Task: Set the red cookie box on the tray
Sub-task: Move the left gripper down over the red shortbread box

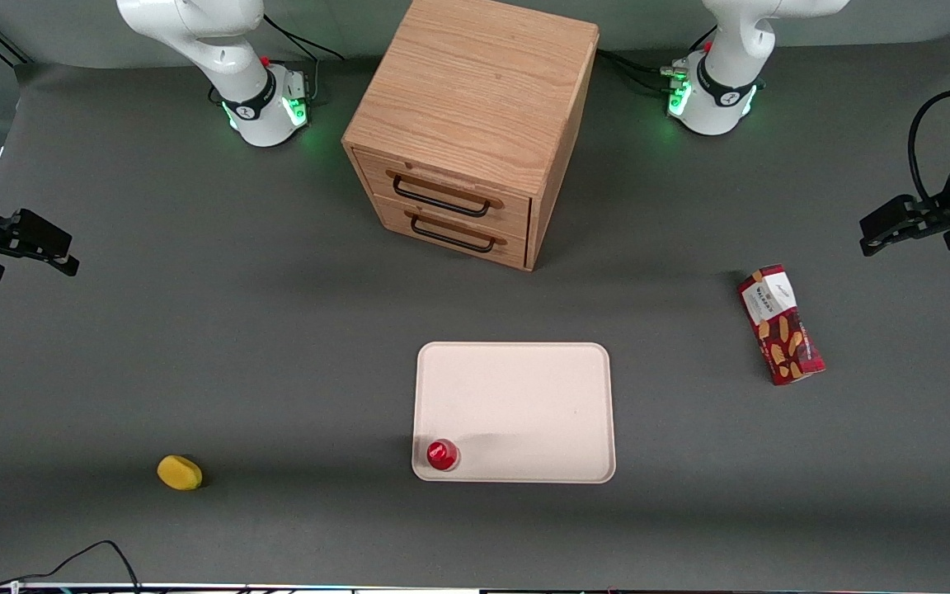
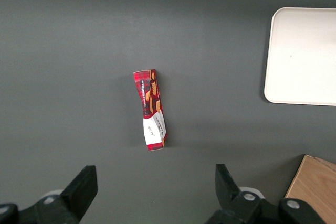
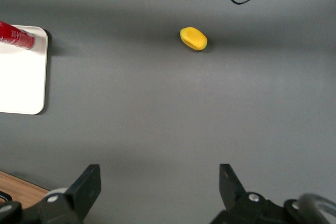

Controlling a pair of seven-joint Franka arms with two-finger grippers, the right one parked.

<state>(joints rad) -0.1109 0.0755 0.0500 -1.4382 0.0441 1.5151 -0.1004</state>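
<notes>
Claw [image 2: 152, 190] agape above red cookie box [image 2: 150, 109], visible wrist-side.

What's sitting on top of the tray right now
Only a small red round object in one corner of the tray. The red cookie box lies on the table, with the open gripper above it.

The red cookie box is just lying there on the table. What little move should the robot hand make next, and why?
Probably lower the open left gripper toward the long dark-red tartan cookie box. The box lies flat on the grey table, apart from the pale pinkish-beige rectangular tray, and the gripper hangs above it, holding nothing.
</notes>
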